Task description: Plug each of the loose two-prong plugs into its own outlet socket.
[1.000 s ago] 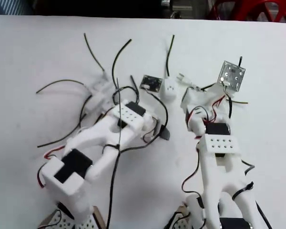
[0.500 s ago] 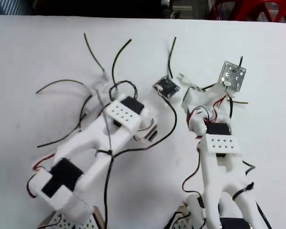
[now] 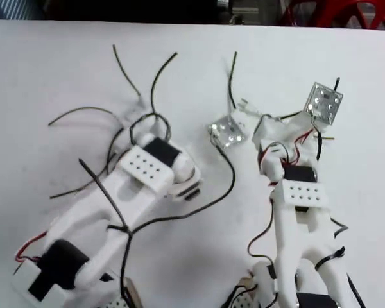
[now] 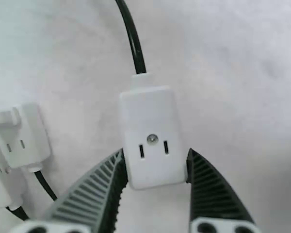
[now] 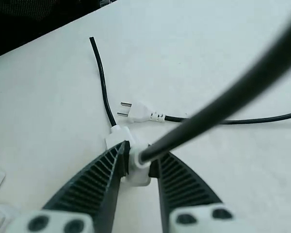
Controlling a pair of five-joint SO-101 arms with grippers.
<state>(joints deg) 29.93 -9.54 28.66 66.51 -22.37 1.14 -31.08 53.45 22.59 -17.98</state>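
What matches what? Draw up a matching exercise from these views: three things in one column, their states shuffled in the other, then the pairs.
Things:
1. outlet socket
2. loose two-prong plug
3. white cord end

States:
A. lying on the table, ungripped
B. held in the right claw
C. held in the left claw

Pairs: 1-C, 2-A, 3-B.

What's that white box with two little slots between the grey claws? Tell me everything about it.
It's a white plastic outlet socket, a rounded rectangular block with two narrow slots and a small round hole on its face. A black cable leaves its far end. It is held face-up above the white table, clamped at both sides by the grey ribbed fingers of the left gripper.
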